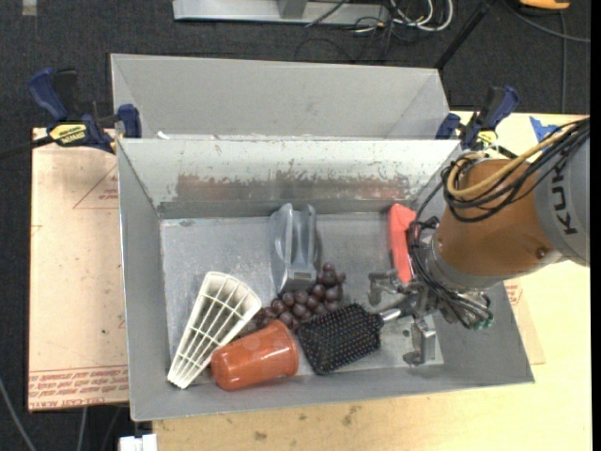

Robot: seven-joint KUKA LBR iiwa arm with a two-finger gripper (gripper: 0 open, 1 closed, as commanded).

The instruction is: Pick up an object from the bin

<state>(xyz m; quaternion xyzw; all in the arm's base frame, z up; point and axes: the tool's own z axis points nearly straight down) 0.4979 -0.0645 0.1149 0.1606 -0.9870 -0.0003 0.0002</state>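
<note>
The gripper [406,316] hangs low in the lower right of the grey metal bin [216,242], just beside the handle end of the black bristly hairbrush [343,338]. I cannot tell if its fingers are open or closed. A good grab would go straight down on the thin handle, not the fat head. The right wall and a red-pink stick [402,238] are close. The upper left floor has more room.

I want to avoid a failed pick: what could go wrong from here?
The gripper sits close beside the black hairbrush, so it may push the brush instead of grasping it. The brush seems to touch the dark grapes and the orange cup, which could shift too.
</note>
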